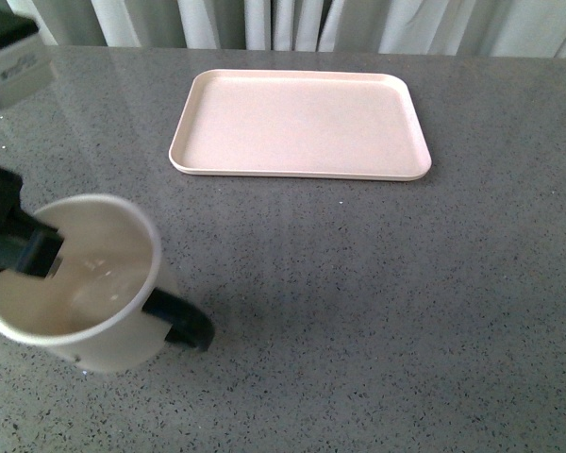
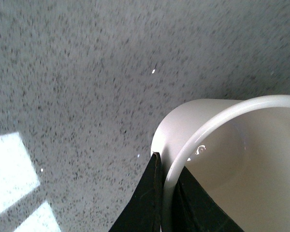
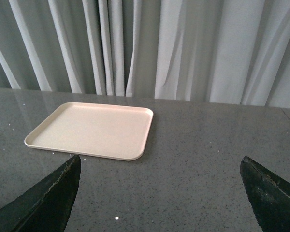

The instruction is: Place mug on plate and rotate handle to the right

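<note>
The cream-white mug point(image 1: 80, 283) is at the near left of the grey table, tilted so its open mouth faces the front camera. Its black handle point(image 1: 177, 319) points to the near right. Its smiley face is hidden. My left gripper point(image 1: 40, 251) is shut on the mug's rim, one finger inside and one outside; the left wrist view shows the rim point(image 2: 183, 154) pinched between the black fingers point(image 2: 145, 203). The pale pink plate point(image 1: 300, 125) lies empty at the far middle, apart from the mug. It also shows in the right wrist view point(image 3: 92, 129). My right gripper point(image 3: 159, 188) is open and empty above the table.
A dark and white part of my left arm shows at the left edge of the front view. Grey curtains point(image 3: 145, 48) hang behind the table's far edge. Speckled grey tabletop point(image 1: 377, 283) lies between the mug and the plate.
</note>
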